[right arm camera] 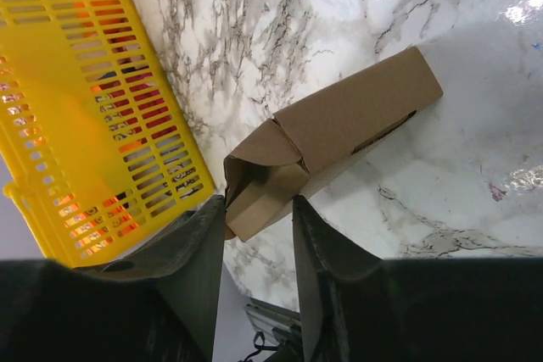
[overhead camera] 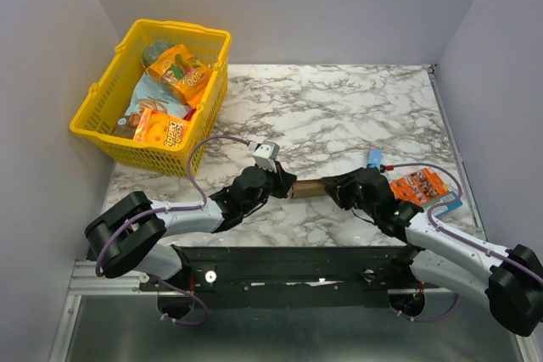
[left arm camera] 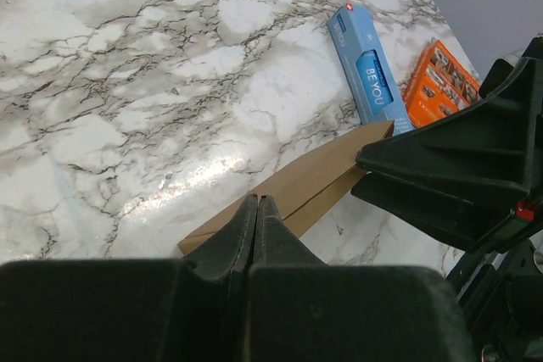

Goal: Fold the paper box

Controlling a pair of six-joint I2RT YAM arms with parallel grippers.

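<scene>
Marble-patterned tabletop (overhead camera: 339, 116) is carrying every item but the paper box, with plain grey walls standing around it. At its near edge, the left arm (overhead camera: 187, 214) and the right arm (overhead camera: 450, 243) are reaching inward toward the paper box (overhead camera: 305, 190), one from each end.

The left jaws are standing fully closed, tips pressed together, at the left end of the paper box. In the left wrist view the tips are overlapping its near long edge. Whether they are pinching the cardboard or only touching it cannot be told.

The right jaws are standing partly parted, straddling the right end of the paper box, where the end flaps are sticking out unfolded. One flap is lying between the two jaws, close against one inner face, with a gap showing at the other.

The paper box itself is being held above the tabletop between the two arms. It is a plain brown cardboard sleeve, gaping open at the flapped end.

Just beyond the right end of the paper box, a slim blue packet (left arm camera: 366, 65) is lying flat. An orange printed packet (left arm camera: 439, 82) is lying beside it, further to the right of the paper box.

Well apart from the paper box, to its far left, a yellow basket (overhead camera: 110, 108) is sitting at the tabletop corner, holding several orange snack packets (overhead camera: 182, 74).
</scene>
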